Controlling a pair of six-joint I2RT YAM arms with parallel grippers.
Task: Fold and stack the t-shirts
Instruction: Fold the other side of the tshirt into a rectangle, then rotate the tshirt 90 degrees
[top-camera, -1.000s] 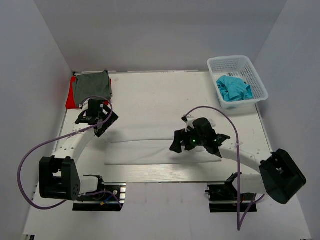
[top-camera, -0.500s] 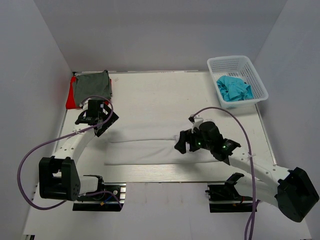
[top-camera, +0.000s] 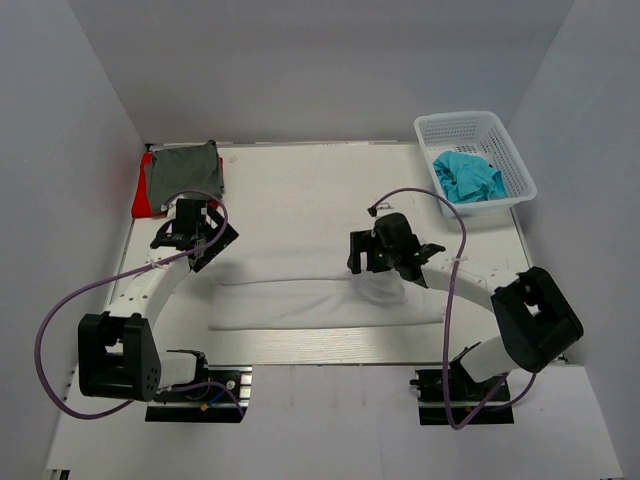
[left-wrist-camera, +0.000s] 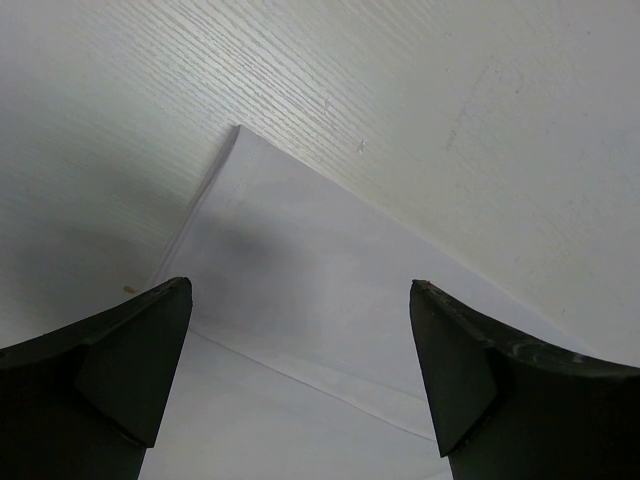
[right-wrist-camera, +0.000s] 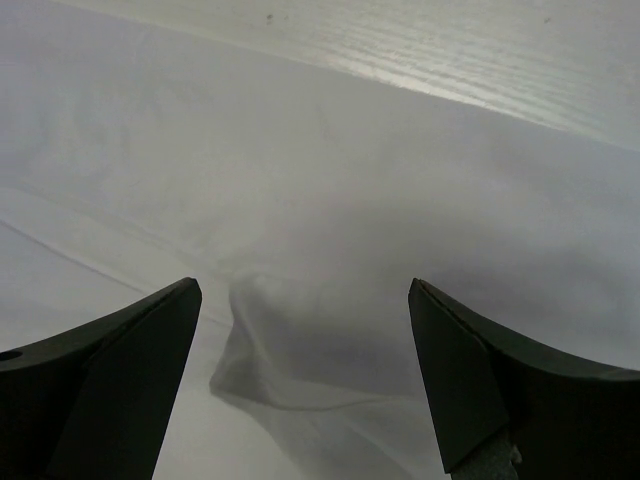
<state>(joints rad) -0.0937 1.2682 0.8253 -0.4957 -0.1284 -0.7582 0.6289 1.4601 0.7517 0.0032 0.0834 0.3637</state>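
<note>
The white t-shirt (top-camera: 300, 300) lies folded into a long band across the table's middle. It also shows in the left wrist view (left-wrist-camera: 320, 300) and in the right wrist view (right-wrist-camera: 330, 200), where a raised wrinkle (right-wrist-camera: 290, 360) sits between the fingers. My left gripper (top-camera: 192, 232) is open and empty over the band's left corner. My right gripper (top-camera: 368, 262) is open and empty over the band's right part. A dark grey t-shirt (top-camera: 182, 170) lies folded on a red t-shirt (top-camera: 143, 195) at the back left. A teal t-shirt (top-camera: 466, 176) is crumpled in the basket.
A white plastic mesh basket (top-camera: 480, 128) stands at the back right corner. Purple cables loop from both arms. Grey walls enclose the table on three sides.
My right gripper has moved back from the band's near edge to its far edge, leaving a small raised fold. The left arm has not moved.
</note>
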